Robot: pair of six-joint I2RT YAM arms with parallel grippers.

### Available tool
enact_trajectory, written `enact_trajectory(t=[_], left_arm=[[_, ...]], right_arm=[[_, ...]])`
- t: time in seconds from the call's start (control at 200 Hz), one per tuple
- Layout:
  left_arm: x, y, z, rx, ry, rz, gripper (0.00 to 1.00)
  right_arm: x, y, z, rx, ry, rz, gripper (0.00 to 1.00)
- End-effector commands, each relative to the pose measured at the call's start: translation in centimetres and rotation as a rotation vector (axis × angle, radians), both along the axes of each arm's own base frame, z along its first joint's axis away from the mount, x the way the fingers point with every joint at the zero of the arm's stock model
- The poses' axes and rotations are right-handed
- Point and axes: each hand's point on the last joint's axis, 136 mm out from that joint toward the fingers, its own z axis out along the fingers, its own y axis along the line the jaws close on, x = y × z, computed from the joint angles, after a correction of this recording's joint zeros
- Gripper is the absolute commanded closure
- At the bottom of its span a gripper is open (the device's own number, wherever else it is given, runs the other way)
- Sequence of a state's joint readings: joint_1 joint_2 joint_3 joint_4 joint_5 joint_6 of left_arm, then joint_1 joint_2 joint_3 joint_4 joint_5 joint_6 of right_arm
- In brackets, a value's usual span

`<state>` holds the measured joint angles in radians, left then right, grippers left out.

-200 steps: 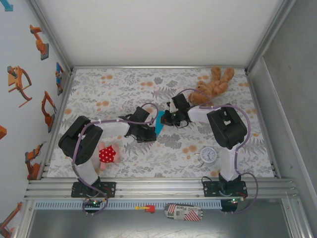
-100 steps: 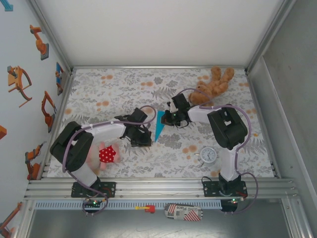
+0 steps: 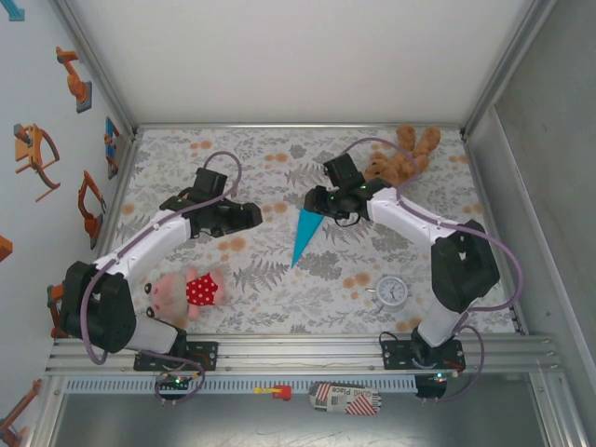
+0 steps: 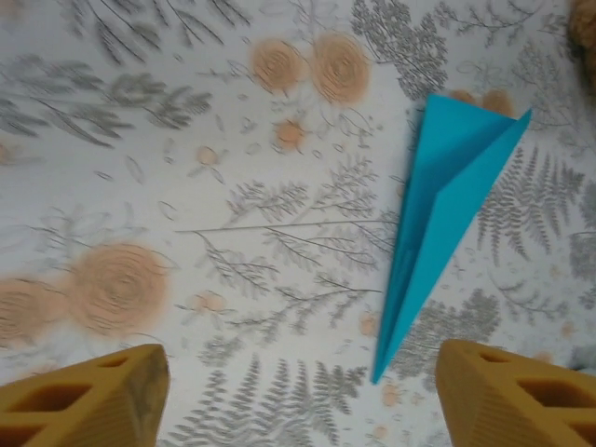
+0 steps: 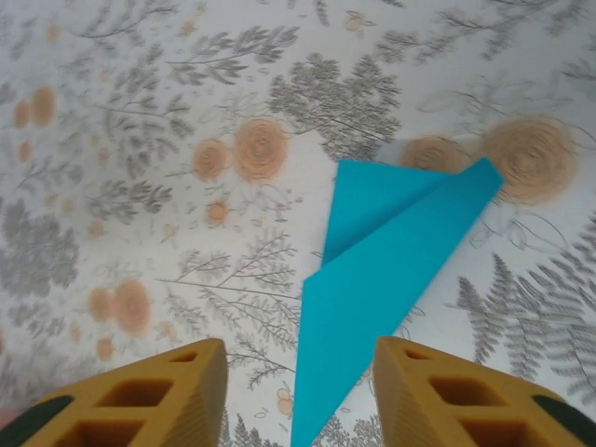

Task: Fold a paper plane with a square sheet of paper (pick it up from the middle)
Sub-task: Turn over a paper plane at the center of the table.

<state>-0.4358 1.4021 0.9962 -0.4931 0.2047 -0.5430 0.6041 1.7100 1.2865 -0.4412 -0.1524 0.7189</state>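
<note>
The turquoise paper plane (image 3: 303,236) lies flat on the floral table as a narrow dart, its tip toward the near edge and its centre crease showing. My right gripper (image 3: 315,202) hovers over its wide far end. In the right wrist view the plane (image 5: 382,279) lies on the cloth below the open gripper (image 5: 298,400), whose yellow fingers (image 5: 158,400) are apart from it. My left gripper (image 3: 250,216) stands to the plane's left, open. In the left wrist view the plane (image 4: 442,209) lies ahead to the right of that gripper (image 4: 298,400).
A brown teddy bear (image 3: 402,156) lies at the back right, just behind the right arm. A small round white clock (image 3: 392,291) sits at the front right. A pink plush in a red dotted dress (image 3: 189,290) lies at the front left, by the left arm.
The left gripper has pulled away to the left and back from the plane. The right gripper has drawn back towards the far side. The plane now lies free on the table.
</note>
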Motion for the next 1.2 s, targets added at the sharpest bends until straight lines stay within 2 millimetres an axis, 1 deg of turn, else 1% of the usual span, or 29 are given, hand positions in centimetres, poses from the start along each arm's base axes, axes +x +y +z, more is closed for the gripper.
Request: enact_trajectory(t=[0.0,0.075,0.13,0.155,0.265,0.346,0.491,0.551,0.646,0.701,0.776,0.881,1.022,1.197], left_arm=[[0.2,2.2,1.2,0.084,-0.055,0.042,0.13],[0.1,3.0,1.4,0.098,-0.065,0.064,0.07],[0.0,3.5,1.4,0.11,-0.071,0.075,0.0],[0.0,3.7,1.4,0.12,-0.074,0.081,0.03],[-0.2,4.8,1.3,0.17,-0.076,0.105,0.04],[-0.2,4.9,1.3,0.174,-0.079,0.11,0.04],[-0.2,4.8,1.3,0.164,-0.079,0.108,0.04],[-0.3,4.9,1.2,0.166,-0.077,0.111,0.04],[-0.3,5.1,1.1,0.18,-0.075,0.119,0.04],[-0.3,5.1,1.1,0.181,-0.074,0.119,0.04],[-0.3,5.1,1.1,0.178,-0.073,0.119,0.04],[-0.3,4.9,0.9,0.174,-0.065,0.116,0.04],[-0.3,4.8,0.8,0.171,-0.06,0.114,0.04],[-0.2,4.8,0.7,0.172,-0.055,0.113,0.04]], right_arm=[[-1.6,-2.8,-2.8,-0.25,0.07,-0.091,0.42],[-1.7,-1.5,-3.1,-0.278,0.07,-0.101,0.38],[-1.6,-0.9,-3.6,-0.312,0.072,-0.116,0.39],[-1.6,-0.7,-4.0,-0.33,0.08,-0.126,0.41],[-1.2,0.4,-5.6,-0.375,0.108,-0.147,0.45],[-1.1,1.3,-6.3,-0.406,0.11,-0.145,0.45],[-0.6,2.0,-7.1,-0.475,0.104,-0.157,0.42],[-0.5,2.0,-7.7,-0.499,0.104,-0.158,0.39],[-0.5,1.8,-8.5,-0.529,0.118,-0.159,0.38],[-0.5,1.6,-8.6,-0.545,0.123,-0.163,0.38],[-0.5,1.2,-8.3,-0.56,0.116,-0.175,0.39],[-0.5,0.7,-7.8,-0.576,0.106,-0.187,0.43],[-0.7,0.0,-7.7,-0.597,0.105,-0.202,0.47],[-0.8,-0.1,-7.7,-0.594,0.111,-0.215,0.52]])
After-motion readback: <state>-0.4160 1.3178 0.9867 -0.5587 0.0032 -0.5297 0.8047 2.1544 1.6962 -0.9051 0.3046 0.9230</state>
